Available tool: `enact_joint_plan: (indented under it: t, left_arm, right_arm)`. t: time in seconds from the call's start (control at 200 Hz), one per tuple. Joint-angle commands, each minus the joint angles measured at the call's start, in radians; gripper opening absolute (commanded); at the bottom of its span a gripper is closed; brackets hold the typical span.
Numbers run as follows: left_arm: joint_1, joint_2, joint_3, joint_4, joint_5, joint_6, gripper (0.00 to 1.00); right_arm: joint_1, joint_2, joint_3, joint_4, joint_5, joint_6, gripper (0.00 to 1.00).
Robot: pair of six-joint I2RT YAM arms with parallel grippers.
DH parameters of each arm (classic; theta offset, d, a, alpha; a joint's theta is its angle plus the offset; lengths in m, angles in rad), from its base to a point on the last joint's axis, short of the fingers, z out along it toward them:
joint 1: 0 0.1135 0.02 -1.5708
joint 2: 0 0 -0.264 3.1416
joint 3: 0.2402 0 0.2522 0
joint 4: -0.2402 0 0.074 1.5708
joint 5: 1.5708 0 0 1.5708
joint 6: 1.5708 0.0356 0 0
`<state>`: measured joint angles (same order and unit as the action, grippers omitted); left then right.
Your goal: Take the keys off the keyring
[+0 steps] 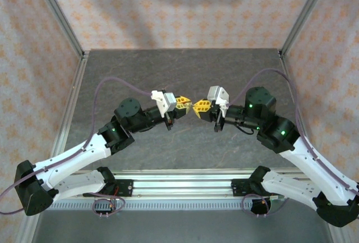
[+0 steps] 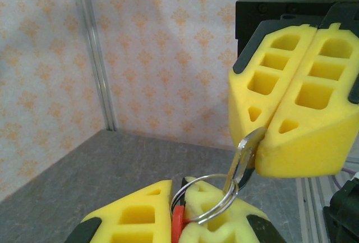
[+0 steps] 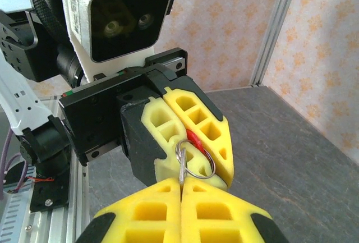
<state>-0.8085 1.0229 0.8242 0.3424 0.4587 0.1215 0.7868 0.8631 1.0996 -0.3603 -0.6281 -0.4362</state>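
Centrally, up off the table [image 1: 179, 69]: clamped in fully closed left gripper [image 1: 182, 102] jaws, keyring [image 2: 208, 177] with red tag [image 2: 178, 223]; pinched in fully closed right gripper [image 1: 201, 106] jaws, single key [image 2: 245, 153], threaded on that ring.

Grey table [image 1: 185, 69]; patterned walls [image 1: 168, 7]

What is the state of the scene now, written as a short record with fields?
left tool: shut on the keyring, above the table
right tool: shut on a key
key: threaded on the keyring, tilted
red piece: pinched in the left tool, kind unclear
tools: tip to tip, close together
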Motion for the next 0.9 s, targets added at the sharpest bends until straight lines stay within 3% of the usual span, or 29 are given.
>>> enact_joint_plan:
  t: [0.0,0.29,0.896]
  left_arm:
    - [0.075,-0.015,0.053,0.040,-0.143,-0.058,0.00]
    - [0.144,-0.006,0.081,0.016,-0.045,-0.168,0.00]
    - [0.154,0.032,0.152,-0.109,0.022,-0.159,0.00]
  right_arm:
    - [0.050,-0.018,0.035,-0.141,-0.146,-0.033,0.00]
    - [0.052,-0.045,0.020,-0.126,-0.152,-0.030,0.00]
    - [0.166,0.015,0.061,-0.175,-0.096,-0.092,0.00]
